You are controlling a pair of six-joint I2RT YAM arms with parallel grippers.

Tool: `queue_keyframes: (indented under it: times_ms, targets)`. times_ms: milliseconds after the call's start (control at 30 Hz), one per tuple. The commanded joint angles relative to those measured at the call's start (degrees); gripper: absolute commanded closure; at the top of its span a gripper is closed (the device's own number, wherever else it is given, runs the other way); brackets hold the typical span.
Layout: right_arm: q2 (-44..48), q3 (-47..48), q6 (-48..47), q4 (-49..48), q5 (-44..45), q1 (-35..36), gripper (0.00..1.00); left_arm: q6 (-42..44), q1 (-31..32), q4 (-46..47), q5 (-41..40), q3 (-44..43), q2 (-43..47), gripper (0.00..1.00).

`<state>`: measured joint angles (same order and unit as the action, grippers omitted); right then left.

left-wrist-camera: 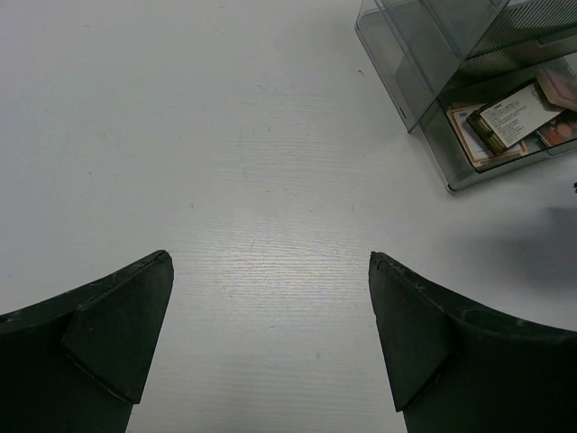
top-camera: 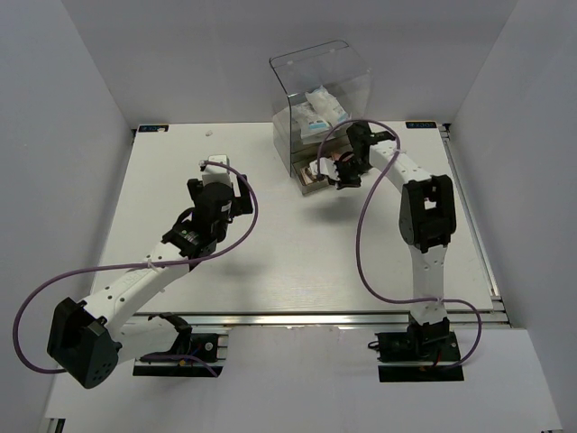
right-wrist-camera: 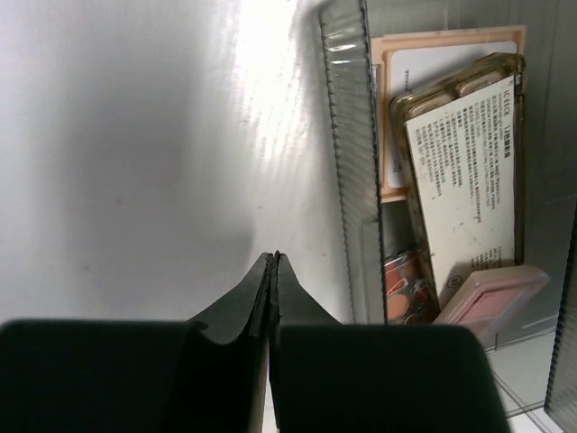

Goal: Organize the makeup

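Note:
The open drawer (top-camera: 309,183) of the acrylic box holds flat palettes (top-camera: 317,171). In the right wrist view they are a clear-cased palette with a white label (right-wrist-camera: 464,171), a peach flat one (right-wrist-camera: 446,43), a pink square compact (right-wrist-camera: 491,293) and an orange-toned one (right-wrist-camera: 401,284). Two white packets with blue print (top-camera: 322,114) lie in the box's upper part. My right gripper (right-wrist-camera: 273,262) is shut and empty, just outside the drawer's front wall (right-wrist-camera: 352,162); it also shows in the top view (top-camera: 346,178). My left gripper (left-wrist-camera: 270,257) is open and empty over bare table. The tan bottles are out of view.
The tall clear acrylic box (top-camera: 320,86) stands at the back centre of the white table (top-camera: 270,253). Its drawer also shows at the upper right of the left wrist view (left-wrist-camera: 433,135). White walls close in the table on three sides.

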<state>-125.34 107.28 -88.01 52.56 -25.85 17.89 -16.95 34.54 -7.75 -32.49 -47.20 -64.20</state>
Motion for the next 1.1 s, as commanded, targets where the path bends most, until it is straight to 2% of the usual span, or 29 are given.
queue_keyframes:
  times_ms: [0,167,233,367,767,933,1000,1067]
  targets:
    - [-0.8,-0.8,4.4,-9.8,3.9,1.3,1.00,0.0,-0.4,-0.5,-0.3,-1.1,1.2,0.02]
    - [-4.0,0.6,12.6,-21.4,7.6,2.5,1.00,-0.3,-0.4,-1.4,-0.4,-1.4,1.1,0.02]
    - [-4.2,-0.1,18.0,-29.6,9.6,3.1,1.00,-0.3,-0.5,-1.8,-0.6,-1.5,1.1,0.02]
    - [-4.3,-3.3,22.1,-39.6,13.4,3.9,1.00,-0.4,-0.6,-2.3,-0.8,-1.6,1.2,0.02]
    - [-6.1,-7.7,30.6,-57.3,20.0,4.4,0.99,-0.7,-0.6,-3.6,-0.9,-2.5,1.1,0.02]
    - [-4.7,-12.5,32.8,-62.2,19.9,4.4,0.84,-1.1,-0.6,-3.7,-0.8,-2.7,1.0,0.02]
    - [-4.2,-13.6,34.1,-62.7,20.6,4.5,0.82,-1.1,-0.6,-3.7,-0.8,-2.9,1.0,0.02]
    - [-3.5,-15.4,35.4,-61.9,20.3,4.5,0.85,-1.1,-0.6,-3.7,-0.8,-3.1,0.8,0.02]
